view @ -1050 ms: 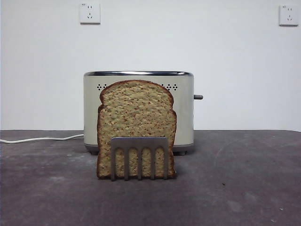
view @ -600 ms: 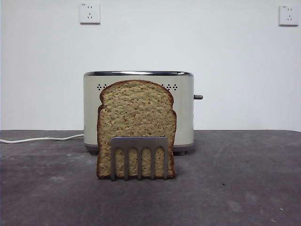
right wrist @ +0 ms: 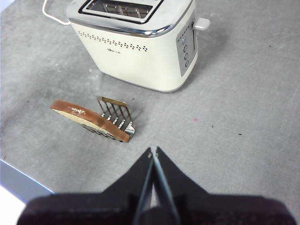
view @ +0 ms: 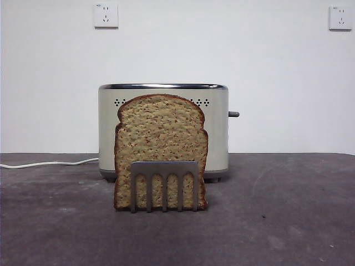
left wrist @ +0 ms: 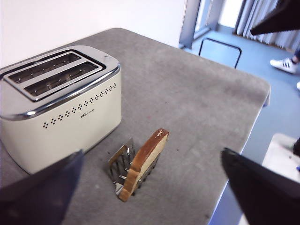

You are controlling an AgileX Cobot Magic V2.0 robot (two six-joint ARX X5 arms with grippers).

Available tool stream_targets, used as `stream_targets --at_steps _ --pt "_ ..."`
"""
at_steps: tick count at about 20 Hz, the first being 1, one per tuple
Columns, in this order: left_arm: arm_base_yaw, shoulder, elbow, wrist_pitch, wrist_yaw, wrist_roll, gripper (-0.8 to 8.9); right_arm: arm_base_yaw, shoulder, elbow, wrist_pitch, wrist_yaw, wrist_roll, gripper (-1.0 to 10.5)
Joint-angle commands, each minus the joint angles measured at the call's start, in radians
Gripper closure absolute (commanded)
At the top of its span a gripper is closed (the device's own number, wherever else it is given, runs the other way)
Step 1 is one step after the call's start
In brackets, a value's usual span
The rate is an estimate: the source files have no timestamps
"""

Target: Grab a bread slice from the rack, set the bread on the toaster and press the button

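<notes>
Low level front camera, both wrist cameras high, all sharing toaster [view: 163, 130]

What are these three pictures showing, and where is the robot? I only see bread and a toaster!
The robot has two arms, and each arm carries a small camera near its gripper, which is like a hand with two black jaws. One picture comes from a low camera looking level across the table. No arm shows there, because both are held up high. The other two come from the arm cameras, looking down.

On the table stands a cream toaster with a small knob, the button, sticking out of its end. In front of it a slice of bread stands upright in a little metal rack.

The left gripper has its jaws spread wide apart. The right gripper has its jaws closed together. Neither one holds anything; the bread is untouched.
</notes>
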Motion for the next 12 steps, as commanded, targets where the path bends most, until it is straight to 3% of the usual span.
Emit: stream_targets --at_steps 1,12 --pt "-0.068 0.068 0.071 -0.027 -0.065 0.084 1.72 0.003 0.003 0.001 0.005 -0.002 -0.008 9.6" --pt "-0.453 0.504 0.298 -0.06 -0.428 0.291 1.85 0.003 0.03 0.001 0.005 -0.002 -0.008 9.6"
